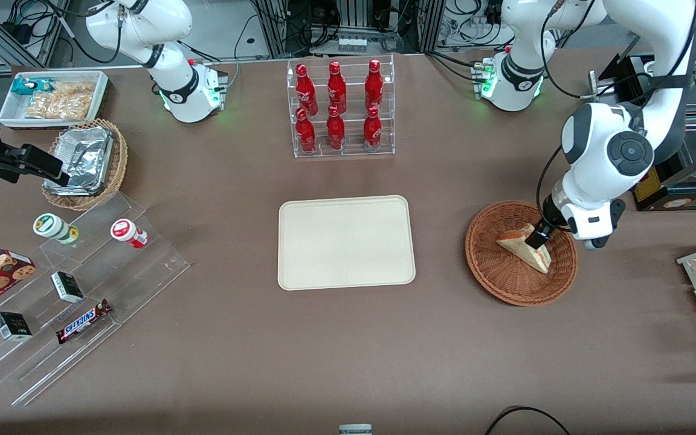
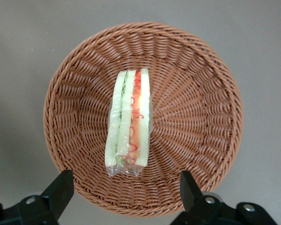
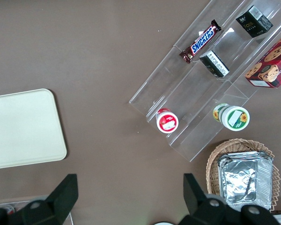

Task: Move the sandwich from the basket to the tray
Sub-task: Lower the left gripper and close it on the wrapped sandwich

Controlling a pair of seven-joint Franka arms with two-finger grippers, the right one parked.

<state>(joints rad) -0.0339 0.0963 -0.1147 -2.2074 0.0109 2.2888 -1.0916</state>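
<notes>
A: What is hidden or hard to make out?

B: In the front view the gripper [image 1: 537, 238] hangs over the basket [image 1: 493, 284], and its dark fingers cover part of the sandwich [image 1: 526, 248]. From there I cannot say whether they touch the bread. The wrist view shows only the two fingertips [image 2: 61, 185], cut off at the frame's edge.

A: And the gripper's state?

B: Spread wide. In the wrist view the tips stand one on each side of the sandwich [image 2: 129, 123], well apart from it, with the basket rim [image 2: 145, 208] between them (nothing is pinched).

A: How does the sandwich look?

B: A pale bread wedge wrapped in clear film, standing on edge inside the basket. Its cut side shows stripes: white bread, pale green filling, a red-orange layer. In the front view it is a cream triangle with a browner crust edge.

A: Where does it lie against the rest?

B: In the reddish woven basket, toward the working arm's end of the table [image 1: 348, 356]. The cream tray [image 1: 346, 241] lies flat beside the basket, apart from it. Farther from the camera than the tray stands a clear rack of red bottles [image 1: 339, 109].
</notes>
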